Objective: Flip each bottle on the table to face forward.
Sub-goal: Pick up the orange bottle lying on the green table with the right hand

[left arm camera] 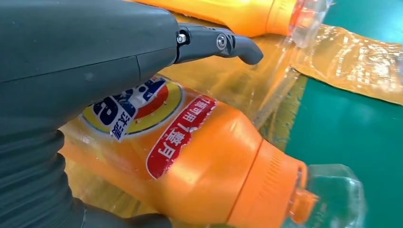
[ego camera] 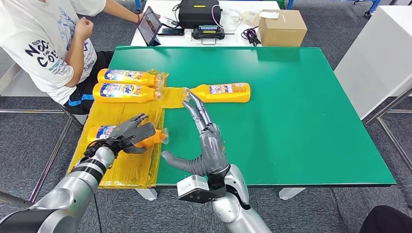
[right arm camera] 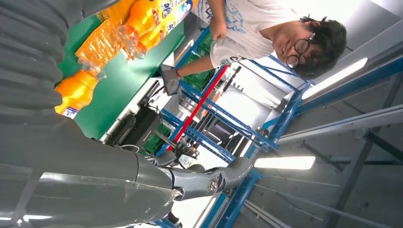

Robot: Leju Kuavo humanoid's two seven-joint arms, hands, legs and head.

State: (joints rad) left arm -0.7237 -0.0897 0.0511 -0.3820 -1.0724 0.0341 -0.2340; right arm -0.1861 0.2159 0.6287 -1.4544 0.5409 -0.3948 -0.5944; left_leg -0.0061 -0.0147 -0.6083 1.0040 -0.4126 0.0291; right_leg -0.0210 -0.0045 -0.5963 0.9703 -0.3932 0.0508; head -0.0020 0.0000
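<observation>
Closest to the robot, the left hand (ego camera: 130, 135) is open over the nearest orange detergent bottle (ego camera: 104, 132), not gripping it. That bottle lies on its side on the yellow plastic sheet (ego camera: 127, 170) along the left edge of the green table (ego camera: 301, 131), clear cap (ego camera: 163, 136) pointing right toward the green. In the left wrist view you can see the label (left arm camera: 138, 107) facing up with the red strip next to it, and a finger stretched over the top without touching anything there.

The right hand (ego camera: 206, 141) is just beside it over the green, holding nothing, fingers straight and spread, thumb stuck out to the left, fingertips reaching toward the lone bottle (ego camera: 221, 92).

That lone bottle lies sideways on the bare green, cap to the left, touching the edge of the yellow sheet. Further back on the sheet, two more bottles (ego camera: 127, 85) lie side by side, labels up, caps to the right.

Past the table's left corner a person in a white printed T-shirt (ego camera: 41, 41) sits, and behind the far edge there's a white table with a cardboard box (ego camera: 282, 26), a black case (ego camera: 199, 12) and a tablet (ego camera: 148, 25)
</observation>
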